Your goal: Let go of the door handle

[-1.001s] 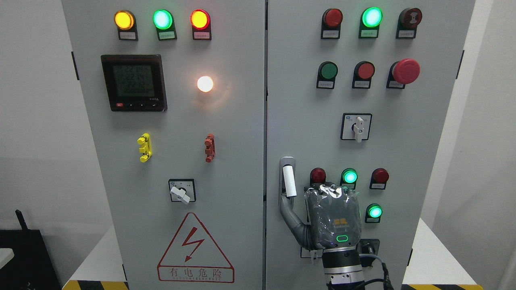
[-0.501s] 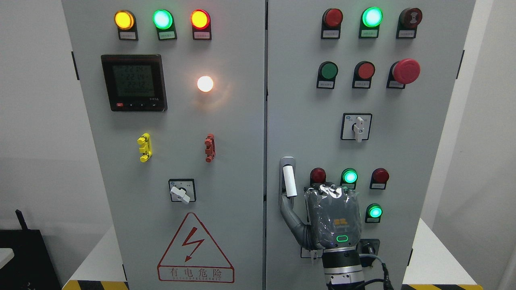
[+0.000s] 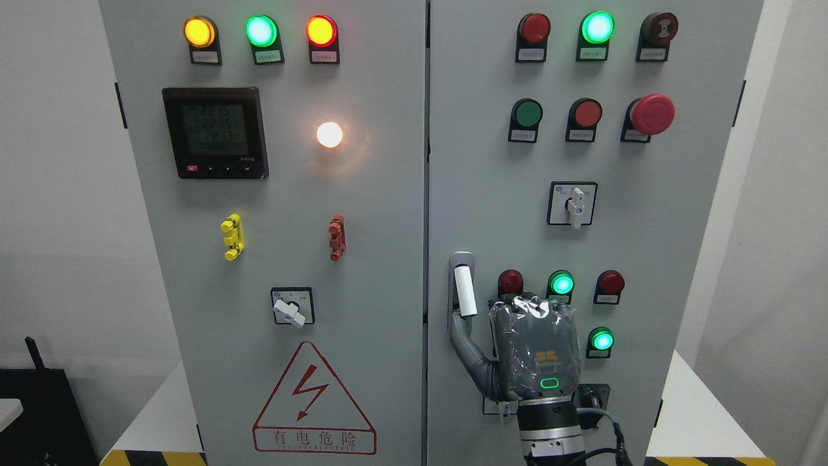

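Right hand (image 3: pixel 532 353) sits beside door handle (image 3: pixel 463 291) — thumb touching it.

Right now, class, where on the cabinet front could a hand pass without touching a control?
Bare metal lies between the selector switch and the door handle, and below the white lamp. It is crowded around the right hand, ringed by the handle and small lamps.

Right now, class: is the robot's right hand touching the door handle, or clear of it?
Touching. In the head view the right hand's thumb meets the lower end of the white door handle, with no gap visible; its other fingers are hidden.
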`<act>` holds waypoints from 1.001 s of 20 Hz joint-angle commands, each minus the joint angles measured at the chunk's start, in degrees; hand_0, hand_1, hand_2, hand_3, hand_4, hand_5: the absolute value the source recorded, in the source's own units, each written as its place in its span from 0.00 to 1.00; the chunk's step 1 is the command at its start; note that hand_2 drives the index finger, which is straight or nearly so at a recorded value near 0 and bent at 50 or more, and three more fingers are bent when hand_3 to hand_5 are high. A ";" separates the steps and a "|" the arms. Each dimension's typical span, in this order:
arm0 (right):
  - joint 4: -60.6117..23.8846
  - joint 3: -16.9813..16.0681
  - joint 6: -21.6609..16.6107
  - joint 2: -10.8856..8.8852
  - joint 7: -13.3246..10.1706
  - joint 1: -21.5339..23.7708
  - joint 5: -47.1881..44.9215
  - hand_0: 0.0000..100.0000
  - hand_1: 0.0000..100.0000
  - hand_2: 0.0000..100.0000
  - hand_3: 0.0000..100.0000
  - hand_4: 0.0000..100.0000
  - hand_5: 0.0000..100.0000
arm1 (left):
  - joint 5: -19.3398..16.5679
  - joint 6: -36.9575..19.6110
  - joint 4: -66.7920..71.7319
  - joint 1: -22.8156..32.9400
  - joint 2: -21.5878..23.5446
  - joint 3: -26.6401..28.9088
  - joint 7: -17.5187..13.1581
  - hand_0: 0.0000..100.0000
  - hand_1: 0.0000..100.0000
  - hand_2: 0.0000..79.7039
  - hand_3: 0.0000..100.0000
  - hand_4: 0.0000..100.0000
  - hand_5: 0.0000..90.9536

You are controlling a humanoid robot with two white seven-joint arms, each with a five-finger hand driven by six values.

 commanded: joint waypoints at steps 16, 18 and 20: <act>-0.26 -0.62 0.06 0.11 -0.13 0.17 0.00 0.52 0.04 0.94 1.00 0.98 0.97 | 0.00 -0.01 0.53 -0.18 0.00 0.09 0.08 0.12 0.39 0.00 0.00 0.00 0.00; -0.44 -0.62 0.06 0.11 -0.13 0.34 0.00 0.52 0.04 0.94 1.00 0.98 0.97 | 0.00 -0.01 0.53 -0.18 0.00 0.09 0.08 0.12 0.39 0.00 0.00 0.00 0.00; -0.53 -0.70 -0.03 0.11 -0.13 0.43 0.00 0.52 0.04 0.94 1.00 0.98 0.97 | 0.00 -0.01 0.53 -0.18 0.00 0.09 0.08 0.12 0.39 0.00 0.00 0.00 0.00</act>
